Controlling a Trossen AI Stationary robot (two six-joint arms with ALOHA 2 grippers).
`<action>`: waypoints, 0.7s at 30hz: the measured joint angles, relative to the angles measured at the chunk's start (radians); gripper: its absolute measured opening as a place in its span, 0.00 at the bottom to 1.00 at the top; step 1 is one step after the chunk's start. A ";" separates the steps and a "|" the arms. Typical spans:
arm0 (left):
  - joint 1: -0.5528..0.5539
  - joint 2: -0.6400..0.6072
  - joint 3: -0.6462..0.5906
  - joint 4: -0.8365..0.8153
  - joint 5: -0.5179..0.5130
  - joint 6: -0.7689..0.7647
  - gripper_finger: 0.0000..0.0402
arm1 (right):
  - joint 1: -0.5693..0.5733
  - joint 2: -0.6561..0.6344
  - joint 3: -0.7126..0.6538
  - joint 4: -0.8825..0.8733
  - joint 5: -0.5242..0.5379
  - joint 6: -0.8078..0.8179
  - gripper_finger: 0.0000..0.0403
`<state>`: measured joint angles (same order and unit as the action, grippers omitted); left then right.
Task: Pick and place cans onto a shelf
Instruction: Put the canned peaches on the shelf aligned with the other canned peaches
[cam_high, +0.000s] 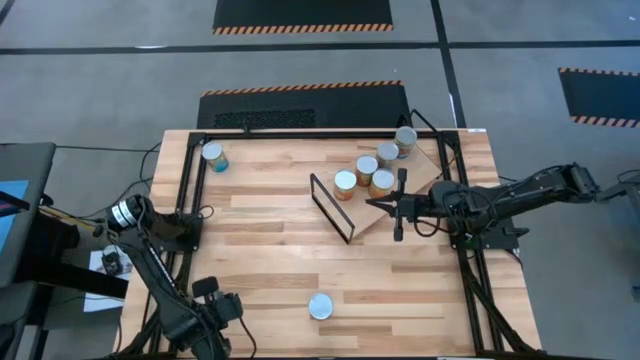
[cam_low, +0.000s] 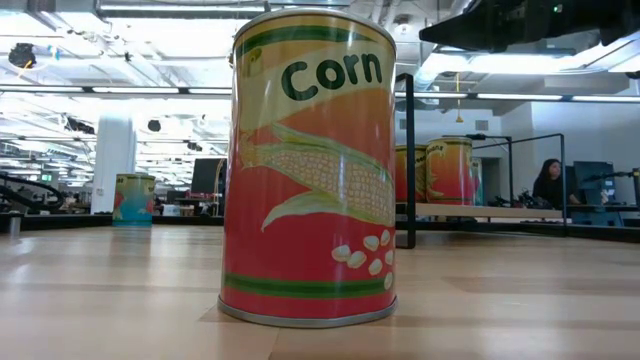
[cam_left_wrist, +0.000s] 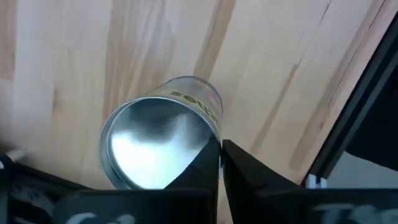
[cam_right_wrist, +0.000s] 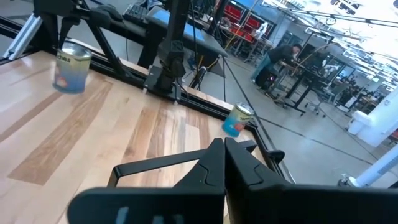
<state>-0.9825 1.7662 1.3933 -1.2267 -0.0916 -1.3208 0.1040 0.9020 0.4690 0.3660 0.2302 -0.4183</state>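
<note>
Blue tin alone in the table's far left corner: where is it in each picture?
High view: the blue-labelled round tin stands at the top left of the wooden table.
Low view: small tin, far left.
Left wrist view: not in it.
Right wrist view: tin right of middle, by the table's corner.
Shared landmark: the shelf's black wire frame, in high and low views.

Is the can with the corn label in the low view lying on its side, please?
No, the corn can stands upright on the tabletop, its label reading level and its base rim flat on the wood.
</note>
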 joint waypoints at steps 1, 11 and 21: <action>0.000 -0.003 -0.001 -0.001 -0.006 0.011 0.00 | 0.001 0.000 0.000 0.000 0.000 0.000 0.03; 0.091 -0.138 -0.003 -0.114 -0.174 0.195 0.00 | 0.001 0.000 0.000 -0.010 0.000 0.028 0.03; 0.442 -0.195 -0.002 0.136 -0.255 0.842 0.00 | 0.009 0.000 0.000 -0.019 0.003 0.058 0.03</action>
<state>-0.5404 1.5711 1.3911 -1.0908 -0.3468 -0.4788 0.1129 0.9020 0.4690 0.3467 0.2329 -0.3602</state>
